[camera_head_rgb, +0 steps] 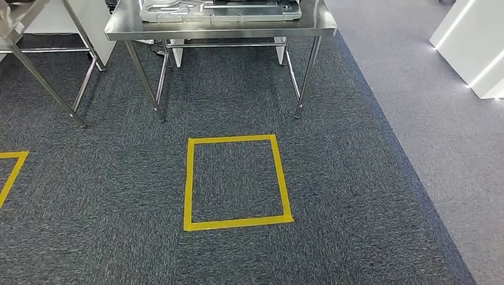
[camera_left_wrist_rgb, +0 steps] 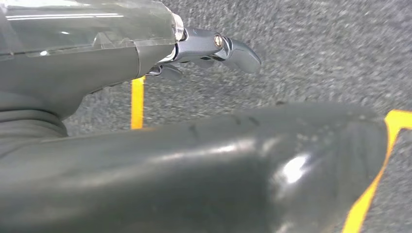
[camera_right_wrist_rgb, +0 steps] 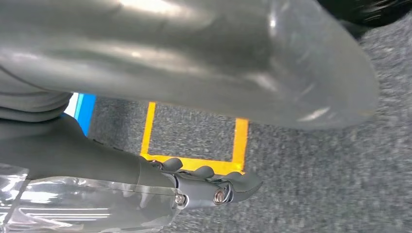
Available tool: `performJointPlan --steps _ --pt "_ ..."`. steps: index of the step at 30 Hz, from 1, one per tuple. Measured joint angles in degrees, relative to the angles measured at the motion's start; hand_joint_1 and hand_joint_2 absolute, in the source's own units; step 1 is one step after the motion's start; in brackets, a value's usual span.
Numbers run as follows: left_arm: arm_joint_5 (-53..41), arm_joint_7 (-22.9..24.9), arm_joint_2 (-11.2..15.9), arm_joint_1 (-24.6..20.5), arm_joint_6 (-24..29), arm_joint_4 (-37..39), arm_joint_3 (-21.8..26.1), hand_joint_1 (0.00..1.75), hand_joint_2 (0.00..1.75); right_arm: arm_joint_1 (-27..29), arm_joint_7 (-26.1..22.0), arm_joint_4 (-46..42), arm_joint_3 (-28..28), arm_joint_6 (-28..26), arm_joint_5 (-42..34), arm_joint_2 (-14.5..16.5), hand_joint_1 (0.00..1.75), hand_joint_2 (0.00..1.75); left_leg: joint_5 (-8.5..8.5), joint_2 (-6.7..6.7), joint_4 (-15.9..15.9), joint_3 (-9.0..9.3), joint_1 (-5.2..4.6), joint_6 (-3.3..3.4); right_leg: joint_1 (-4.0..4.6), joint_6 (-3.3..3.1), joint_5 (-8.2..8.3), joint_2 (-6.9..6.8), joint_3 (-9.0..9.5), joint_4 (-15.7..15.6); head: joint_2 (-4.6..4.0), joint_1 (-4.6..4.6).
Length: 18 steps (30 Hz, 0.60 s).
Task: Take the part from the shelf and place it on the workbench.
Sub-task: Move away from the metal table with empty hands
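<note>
- Steel table [camera_head_rgb: 220, 27] stands ahead across the carpet, and a flat grey metal part [camera_head_rgb: 220, 9] lies on its top, near the front edge; I can't tell from here whether that is the piece to be fetched or one already set down.
- Both arms hang at the robot's sides. Its left hand [camera_left_wrist_rgb: 214, 48] holds nothing, fingers loosely extended over the carpet; its right hand [camera_right_wrist_rgb: 214, 187] holds nothing either, fingers slightly curled and apart.
- Judging by that, the step in hand looks like walking into position, not grasping.
- To do it well, I'd have it square up to the yellow taped square [camera_head_rgb: 236, 181] on the floor, step in centred, and stop facing the table front before raising an arm.
- Table legs [camera_head_rgb: 303, 77] and the low crossbar sit just beyond the square, so the feet should stay short of them.
- A second table [camera_head_rgb: 35, 59] stands to the left, close beside the first, with another strip of yellow tape [camera_head_rgb: 10, 172] before it.
- To the right the dark carpet gives way to paler flooring, with a white unit [camera_head_rgb: 475, 47] well off; that side has the most open room.
</note>
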Motion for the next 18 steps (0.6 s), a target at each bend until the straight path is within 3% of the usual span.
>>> performJointPlan --steps 2,3,4,6,7,10,11,12,13,15,16,18 --pt "-0.12 0.07 -0.06 -0.04 0.18 0.02 -0.09 0.0 0.0 -0.15 0.1 0.0 0.0 -0.01 -0.32 -0.08 0.0 0.0 0.8 0.0 0.49 -0.93 -0.2 -0.36 0.45 -1.03 -1.73 -0.05 7.19 -9.96 0.0 0.0" --pt "-0.16 0.09 -0.09 -0.07 0.28 0.02 -0.13 0.0 0.0 -0.25 0.14 0.0 -0.01 -0.01 -0.56 -0.11 0.0 0.0 1.17 0.02 0.66 -1.18 -0.25 -0.62 0.62 -1.39 -3.04 -0.07 9.34 -13.33 0.0 -0.01" --pt "-0.15 0.11 -0.08 -0.09 0.39 0.02 -0.14 0.0 0.0 -0.31 0.17 0.01 -0.01 0.01 -0.85 -0.11 0.0 0.0 1.54 0.04 0.77 -1.39 -0.26 -0.93 0.72 -1.67 -3.64 -0.09 10.2 -15.11 0.0 -0.01" --pt "-0.12 0.15 0.07 -0.06 0.63 0.02 -0.14 0.0 0.0 -0.29 0.19 0.04 -0.07 0.03 -1.48 -0.09 0.0 0.0 1.66 -0.05 1.21 -1.9 -0.22 -1.6 0.5 -2.25 -3.22 -0.19 9.89 -15.66 0.0 -0.01" --pt "-0.1 0.19 0.15 -0.01 0.75 0.03 -0.14 0.0 0.0 -0.24 0.19 0.06 -0.11 0.04 -1.81 -0.08 0.0 0.0 0.56 -0.19 2.45 -2.48 -0.13 -1.92 0.35 -2.63 -2.76 -0.29 9.58 -15.78 0.0 -0.01" --pt "-0.03 0.27 0.23 0.2 0.97 0.04 -0.14 0.0 0.0 -0.08 0.43 0.09 -0.25 0.03 -2.43 -0.09 0.0 0.0 -6.29 -0.48 12.65 -6.26 0.54 -2.89 0.3 -3.23 -1.63 -0.59 8.13 -15.65 0.0 -0.01" --pt "-0.01 0.3 0.24 0.26 0.99 0.04 -0.13 0.0 0.0 -0.03 0.6 0.09 -0.29 0.02 -2.54 -0.09 0.0 0.0 -7.75 -0.47 16.07 -7.26 0.75 -3.19 0.34 -3.2 -1.37 -0.61 7.61 -15.48 0.0 0.0" --pt "0.02 0.34 0.25 0.3 1.01 0.04 -0.13 0.0 0.0 0.0 0.74 0.09 -0.34 0.02 -2.65 -0.09 0.0 0.0 -8.03 -0.47 17.66 -7.34 0.91 -3.42 0.34 -3.13 -1.18 -0.61 7.14 -15.25 0.0 0.0" --pt "0.05 0.39 0.26 0.31 1.03 0.04 -0.12 0.0 0.0 0.01 0.86 0.1 -0.43 0.03 -2.78 -0.09 0.0 0.0 -7.29 -0.46 17.06 -6.35 1.05 -3.6 0.3 -3.03 -1.05 -0.59 6.74 -14.95 0.0 0.0" --pt "0.17 0.61 0.33 0.27 1.07 0.04 -0.12 0.0 0.0 -0.01 0.98 0.11 -0.63 0.15 -3.13 -0.05 0.0 0.0 -4.4 -0.45 9.76 -1.53 1.3 -3.71 0.18 -2.76 -1.06 -0.56 6.13 -14.15 0.0 0.0" --pt "0.31 1.14 0.37 0.21 1.1 0.04 -0.12 0.0 0.0 -0.04 0.99 0.11 -0.71 0.26 -3.27 -0.02 0.0 0.0 -3.43 -0.47 5.89 0.94 1.25 -3.5 0.18 -2.52 -1.1 -0.54 5.83 -13.76 0.0 -0.01" --pt "0.72 2.95 0.47 0.16 1.08 0.05 -0.07 0.0 0.0 -0.11 1.02 0.13 -0.8 0.54 -3.42 0.04 0.0 0.0 -2.88 -0.53 1.56 3.34 1.03 -2.77 0.25 -1.91 -1.12 -0.52 5.41 -13.21 0.0 -0.01"
